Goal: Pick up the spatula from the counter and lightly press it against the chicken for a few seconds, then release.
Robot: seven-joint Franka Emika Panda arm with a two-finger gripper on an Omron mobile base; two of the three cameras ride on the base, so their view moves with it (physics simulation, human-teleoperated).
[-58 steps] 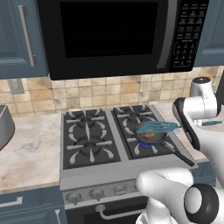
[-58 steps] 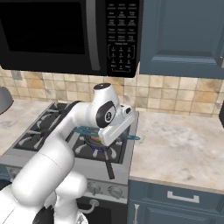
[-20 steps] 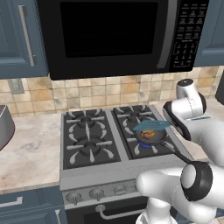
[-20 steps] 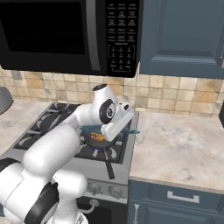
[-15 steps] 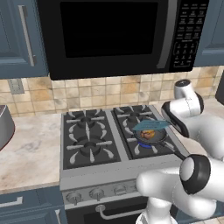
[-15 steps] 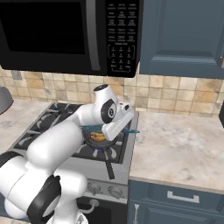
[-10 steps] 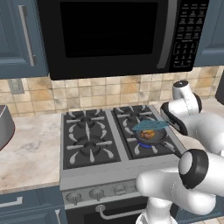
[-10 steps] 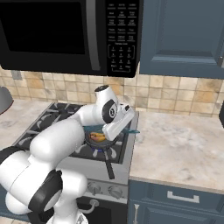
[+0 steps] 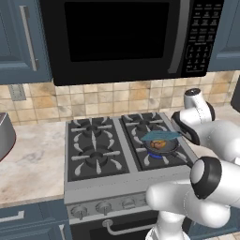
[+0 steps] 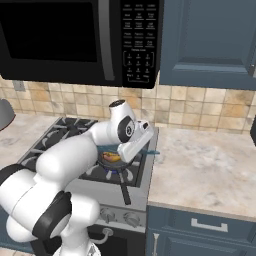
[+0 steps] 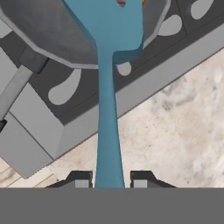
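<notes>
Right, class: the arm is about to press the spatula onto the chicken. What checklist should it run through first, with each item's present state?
1. Blue plastic spatula held between the fingers of the gripper: ok.
2. Spatula blade over the dark round frying pan: ok.
3. Golden-brown chicken piece lying in the pan under the blade: ok.
4. Blade touching the chicken: cannot tell.
5. Pan's long handle apart from the spatula: ok.
6. Pan seated on the front right burner of the black stove: ok.
</notes>
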